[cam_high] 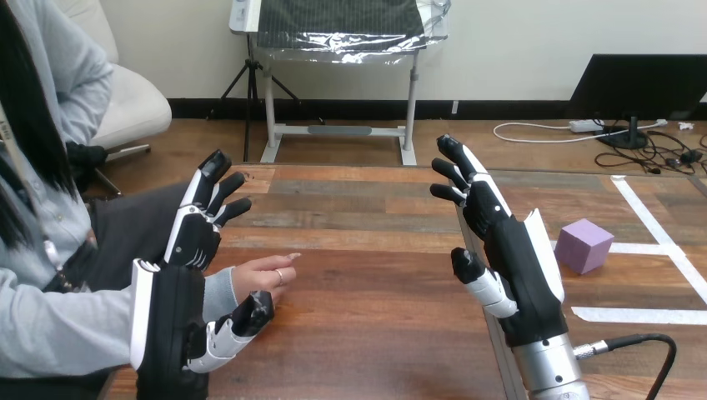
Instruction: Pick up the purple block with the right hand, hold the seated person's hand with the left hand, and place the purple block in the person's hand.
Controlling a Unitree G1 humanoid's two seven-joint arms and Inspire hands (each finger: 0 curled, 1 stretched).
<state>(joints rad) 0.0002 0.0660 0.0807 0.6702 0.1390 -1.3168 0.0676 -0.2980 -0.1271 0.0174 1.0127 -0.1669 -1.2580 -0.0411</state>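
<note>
The purple block (pixel 584 246) is sitting on the wooden table (pixel 367 333), out at the robot's right, just beside a strip of white tape (pixel 659 229). It is looking roughly cube-shaped, so no long axis is favouring one grasp line over another, and one of its vertical edges is facing the camera.

The right hand (pixel 521 267) is hovering just to the block's left and apart from it, its fingers straight and released, pointing away across the table and gripping nothing. The block is therefore lying to the outer side of that hand, level with its palm rather than ahead of its fingertips. I judge that the reach is calling for a sideways shift to the right. This hand is by far the nearer of the two.

The left hand (pixel 171 317) is standing well apart on the far side, fingers likewise straight and unclenched. The person's hand (pixel 260 275) is resting on the table just beside it, between its fingers and thumb. Nothing is curling round it, and I cannot tell whether the thumb is touching it.

Counting: one purple block, one person's hand, two robot hands.
</note>
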